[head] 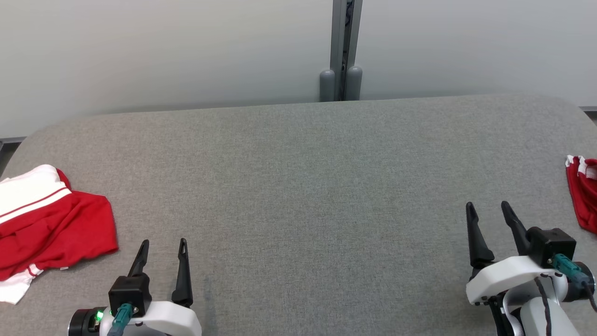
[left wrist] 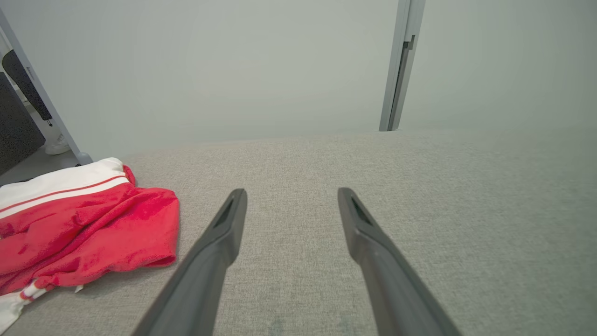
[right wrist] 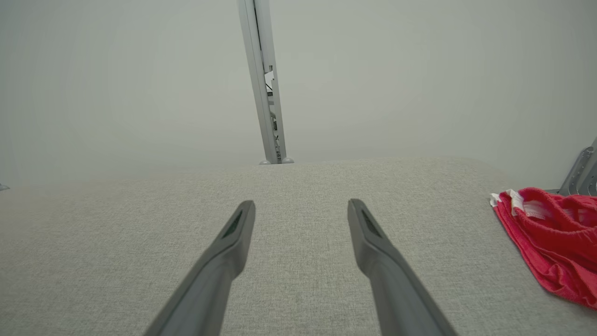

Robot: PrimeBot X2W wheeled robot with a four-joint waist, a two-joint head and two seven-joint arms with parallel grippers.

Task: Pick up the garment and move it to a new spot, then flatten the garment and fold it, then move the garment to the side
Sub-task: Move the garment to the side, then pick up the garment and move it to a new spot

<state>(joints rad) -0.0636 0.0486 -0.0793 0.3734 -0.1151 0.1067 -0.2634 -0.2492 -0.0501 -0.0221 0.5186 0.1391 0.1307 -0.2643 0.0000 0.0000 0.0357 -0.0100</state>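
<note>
— Where is the garment?
— A red-and-white garment [head: 56,224] lies bunched at the table's [head: 298,154] left edge, near my left gripper [head: 164,241] but apart from it. A red cloth [head: 583,196] lies at the right edge, beyond my right gripper [head: 486,204].
— Holding anything?
— No. The fingers of both grippers stand wide apart, empty.
— How will it handle?
— Soft, light and limp, I judge; it will sag and drag. I'd pinch a thick fold at its near right corner, not one loose layer.

centre: surface [head: 298,186] open, wide room to pass
left edge: red and white garment [head: 51,224] heaped
right edge: red garment [head: 583,196] bunched
far edge: grey post [head: 343,56], wall behind
</note>
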